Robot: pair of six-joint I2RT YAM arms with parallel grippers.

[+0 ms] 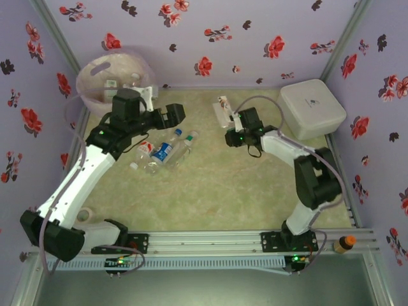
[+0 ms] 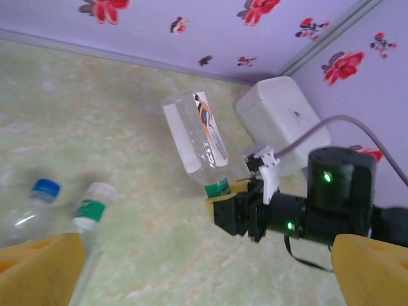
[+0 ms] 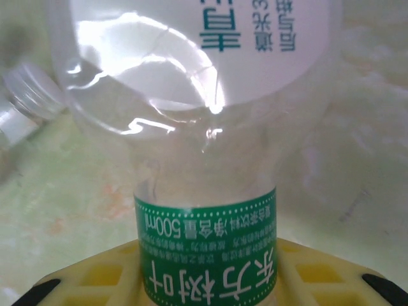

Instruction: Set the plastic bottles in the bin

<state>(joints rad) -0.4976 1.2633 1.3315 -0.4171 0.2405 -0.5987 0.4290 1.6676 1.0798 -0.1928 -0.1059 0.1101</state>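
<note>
Floral lilac walls (image 1: 255,25), pale marbled table (image 1: 223,191), right gripper (image 1: 227,118) clamping bottle (image 2: 197,137), left gripper (image 1: 174,115) wide

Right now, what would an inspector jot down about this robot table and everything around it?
Surface: pale green table, no spills seen.
Job's things: loose bottles lie left of centre; others sit in the bin; one tilted bottle is gripped.
Clutter: white box at back right; orange-capped bottle beyond the front rail.
Grippers: left gripper open, empty; right gripper shut on the tilted bottle's neck.
Cables: grey cable loops off the right arm.
Surroundings: purple flowered walls.
</note>
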